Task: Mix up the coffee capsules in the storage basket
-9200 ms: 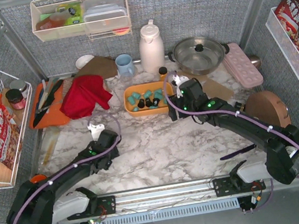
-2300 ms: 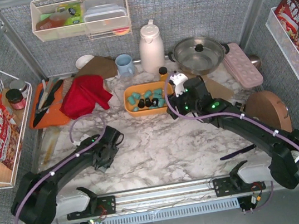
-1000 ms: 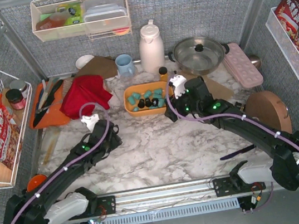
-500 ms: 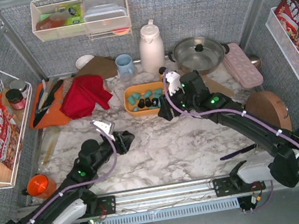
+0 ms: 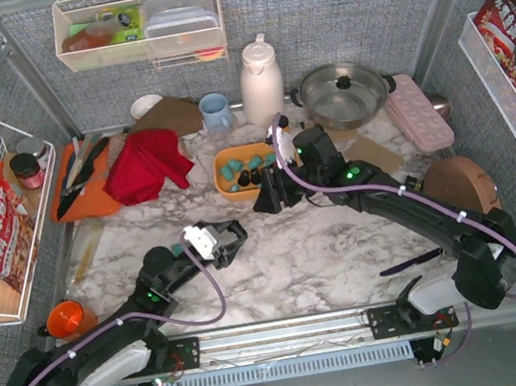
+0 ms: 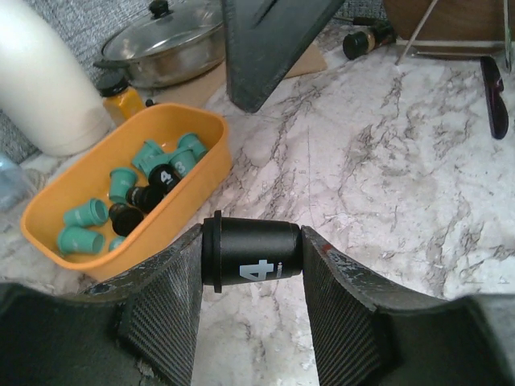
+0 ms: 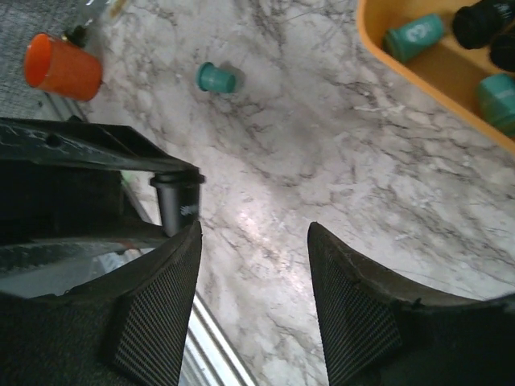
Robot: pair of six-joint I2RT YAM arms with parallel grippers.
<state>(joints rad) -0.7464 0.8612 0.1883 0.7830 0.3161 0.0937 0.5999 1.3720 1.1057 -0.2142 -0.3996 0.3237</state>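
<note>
The orange-yellow storage basket (image 5: pixel 225 186) sits mid-table with several teal coffee capsules (image 6: pixel 145 157) and a few black ones (image 6: pixel 165 177) inside; its wall shows in the left wrist view (image 6: pixel 173 215) and its corner in the right wrist view (image 7: pixel 418 76). My left gripper (image 5: pixel 230 236) (image 6: pixel 251 241) is shut on a black capsule marked "4" (image 6: pixel 249 253) (image 7: pixel 179 205), held sideways above the marble in front of the basket. My right gripper (image 5: pixel 264 202) (image 7: pixel 253 233) hovers open and empty by the basket's front edge. One teal capsule (image 7: pixel 216 77) lies loose on the marble.
An orange cup (image 5: pixel 63 319) stands at the near left. Behind the basket are a white thermos (image 5: pixel 261 81), a lidded pot (image 5: pixel 345 93) and a blue mug (image 5: pixel 215 112); a red cloth (image 5: pixel 147 163) lies to its left. A cutting board with knives (image 5: pixel 81 176) is far left.
My left gripper has swung right toward the table's middle and turned sideways. My right gripper has moved left from the basket's right end to its front edge, its jaws narrowing a little.
</note>
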